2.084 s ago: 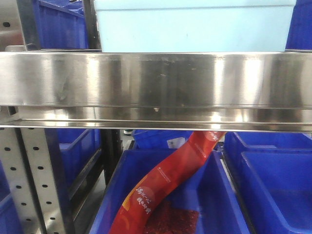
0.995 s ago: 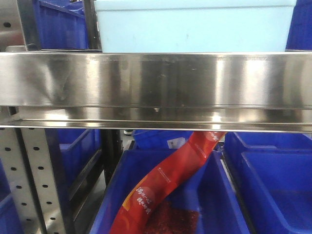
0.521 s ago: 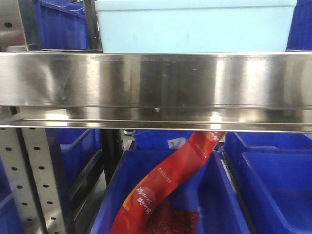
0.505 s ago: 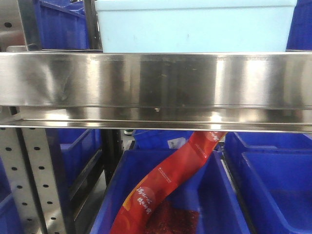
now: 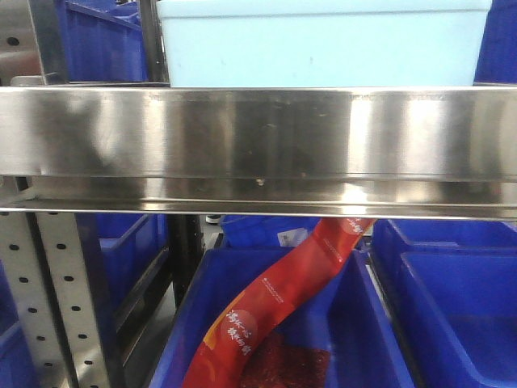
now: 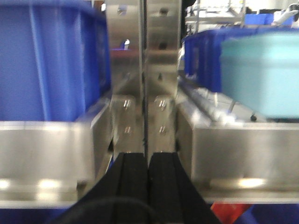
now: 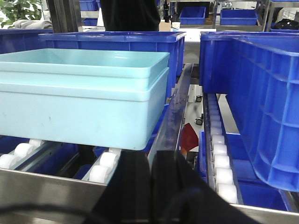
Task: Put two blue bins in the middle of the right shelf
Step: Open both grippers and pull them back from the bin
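- The left end effector (image 6: 148, 182) is held with its pads pressed together on nothing, level with the right shelf (image 5: 258, 133) rail.
- The right end effector (image 7: 152, 179) is likewise pressed together, empty, aimed at the pale blue bins (image 7: 84, 93).
- These nested bins are already seated on the shelf's rollers (image 7: 217, 161), so they stay put unheld.

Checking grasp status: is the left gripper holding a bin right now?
No, the left gripper is shut on nothing, facing the shelf uprights.
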Robot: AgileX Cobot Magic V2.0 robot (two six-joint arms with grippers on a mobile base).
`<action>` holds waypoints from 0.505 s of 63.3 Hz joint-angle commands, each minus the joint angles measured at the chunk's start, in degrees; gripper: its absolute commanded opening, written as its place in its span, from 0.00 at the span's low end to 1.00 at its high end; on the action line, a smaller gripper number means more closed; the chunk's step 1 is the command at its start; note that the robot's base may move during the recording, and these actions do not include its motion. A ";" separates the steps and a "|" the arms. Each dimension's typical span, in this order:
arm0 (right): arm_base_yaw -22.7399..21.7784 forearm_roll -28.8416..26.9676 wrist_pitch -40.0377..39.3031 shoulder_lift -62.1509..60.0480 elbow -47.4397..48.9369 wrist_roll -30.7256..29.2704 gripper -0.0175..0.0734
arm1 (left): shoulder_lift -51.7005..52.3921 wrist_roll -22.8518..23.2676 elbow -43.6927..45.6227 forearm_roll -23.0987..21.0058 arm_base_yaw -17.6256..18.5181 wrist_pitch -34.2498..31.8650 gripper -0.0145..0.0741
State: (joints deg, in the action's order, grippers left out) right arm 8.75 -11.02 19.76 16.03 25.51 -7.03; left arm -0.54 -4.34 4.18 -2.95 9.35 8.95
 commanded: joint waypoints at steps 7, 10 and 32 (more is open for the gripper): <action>-0.09 0.55 -1.39 -0.22 -0.30 -0.24 0.03 | 0.54 -0.07 -4.18 -0.91 -0.39 -5.51 0.04; -0.09 0.55 -1.39 -0.22 -0.30 -0.24 0.03 | 0.54 -0.07 -4.18 -0.91 -0.39 -5.76 0.04; -0.09 0.55 -1.39 -0.22 -0.30 -0.24 0.03 | 0.54 -0.07 -4.18 -0.91 -0.39 -6.90 0.04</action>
State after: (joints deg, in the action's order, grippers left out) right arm 8.75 -11.02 19.66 16.03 25.51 -7.03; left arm -0.42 -4.34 -0.08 -3.42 9.10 3.81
